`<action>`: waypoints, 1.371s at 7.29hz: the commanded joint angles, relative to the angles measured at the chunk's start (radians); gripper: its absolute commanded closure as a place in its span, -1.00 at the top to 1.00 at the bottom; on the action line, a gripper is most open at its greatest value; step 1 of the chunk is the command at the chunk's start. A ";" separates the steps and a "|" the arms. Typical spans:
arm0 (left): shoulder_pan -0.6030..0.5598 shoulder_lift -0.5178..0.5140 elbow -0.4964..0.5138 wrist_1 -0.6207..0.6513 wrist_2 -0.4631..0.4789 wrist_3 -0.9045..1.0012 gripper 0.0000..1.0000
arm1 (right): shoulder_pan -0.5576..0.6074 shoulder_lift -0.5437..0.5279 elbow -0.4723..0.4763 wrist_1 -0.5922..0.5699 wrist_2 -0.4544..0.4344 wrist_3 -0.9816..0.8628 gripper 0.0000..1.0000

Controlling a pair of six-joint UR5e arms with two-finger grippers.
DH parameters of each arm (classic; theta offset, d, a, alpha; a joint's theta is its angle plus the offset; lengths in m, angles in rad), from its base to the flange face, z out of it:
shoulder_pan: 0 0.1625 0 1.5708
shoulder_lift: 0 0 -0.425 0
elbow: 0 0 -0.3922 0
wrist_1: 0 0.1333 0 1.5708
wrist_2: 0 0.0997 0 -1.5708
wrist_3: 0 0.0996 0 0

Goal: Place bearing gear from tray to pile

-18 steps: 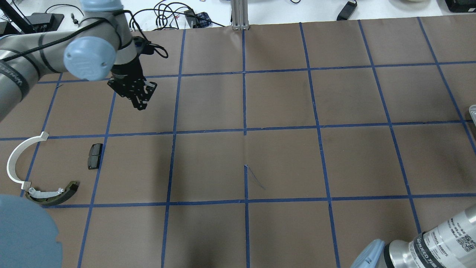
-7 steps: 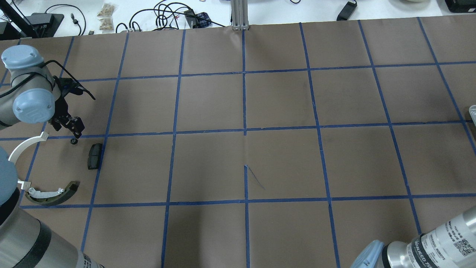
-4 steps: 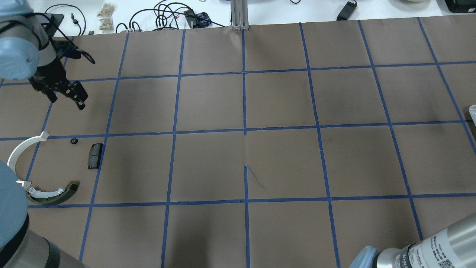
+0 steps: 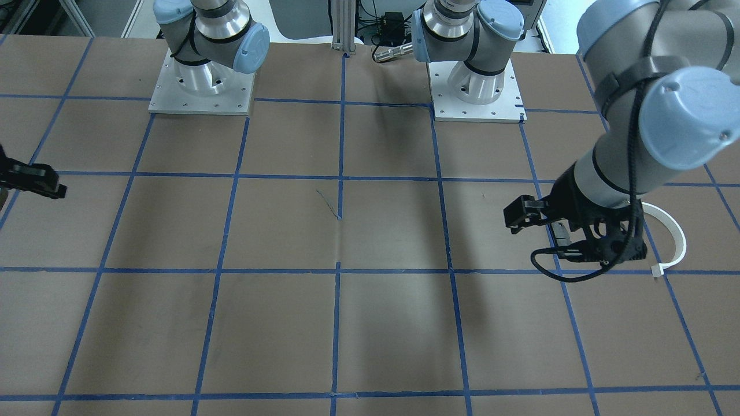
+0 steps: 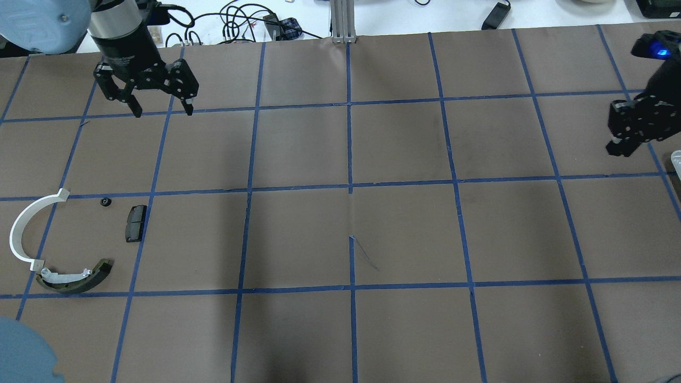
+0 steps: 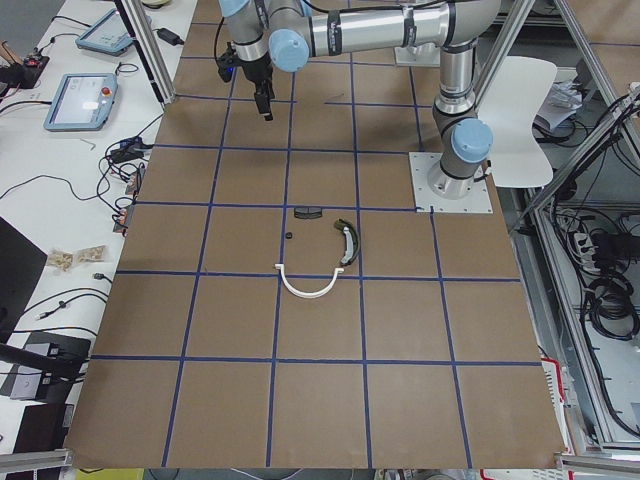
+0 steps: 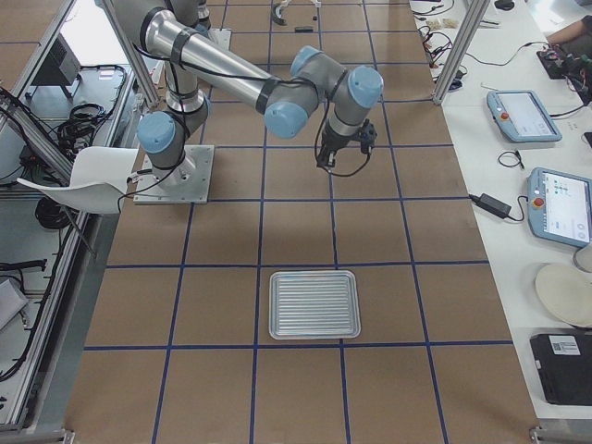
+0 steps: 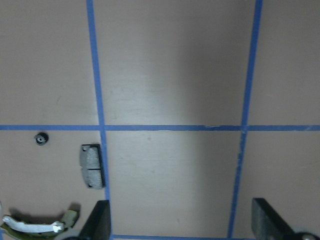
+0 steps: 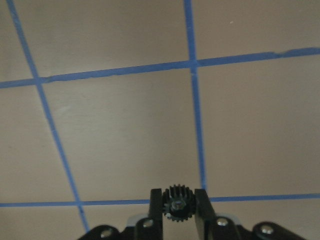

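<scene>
The pile lies at the table's left: a white half-ring (image 5: 18,229), an olive-and-white shoe (image 5: 74,279), a black pad (image 5: 136,223) and a small black gear (image 5: 105,201). The left wrist view shows the gear (image 8: 41,138) and the pad (image 8: 93,165) from high up. My left gripper (image 5: 163,111) is open and empty, high above the table behind the pile. My right gripper (image 5: 620,148) at the far right is shut on another small black gear (image 9: 175,200), above bare table.
A ribbed metal tray (image 7: 314,304) lies at the right end of the table with nothing showing in it. Its edge shows in the overhead view (image 5: 675,158). Cables and devices lie beyond the far table edge.
My left gripper came down beside the pad, left a small gear there, then rose and moved back, open. My right gripper has come into the overhead view at the right.
</scene>
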 commanded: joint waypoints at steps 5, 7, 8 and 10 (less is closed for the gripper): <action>-0.121 0.178 -0.097 0.108 -0.015 -0.086 1.00 | 0.606 0.000 0.221 -0.436 0.133 0.891 -1.00; -0.121 0.183 -0.102 0.107 -0.012 -0.074 1.00 | 0.720 0.088 0.257 -0.641 0.133 1.060 -1.00; -0.121 0.184 -0.104 0.108 -0.014 -0.076 1.00 | 0.790 0.144 0.255 -0.724 0.132 1.133 -1.00; -0.121 0.184 -0.105 0.108 -0.015 -0.074 1.00 | 0.860 0.255 0.243 -0.850 0.147 1.255 -1.00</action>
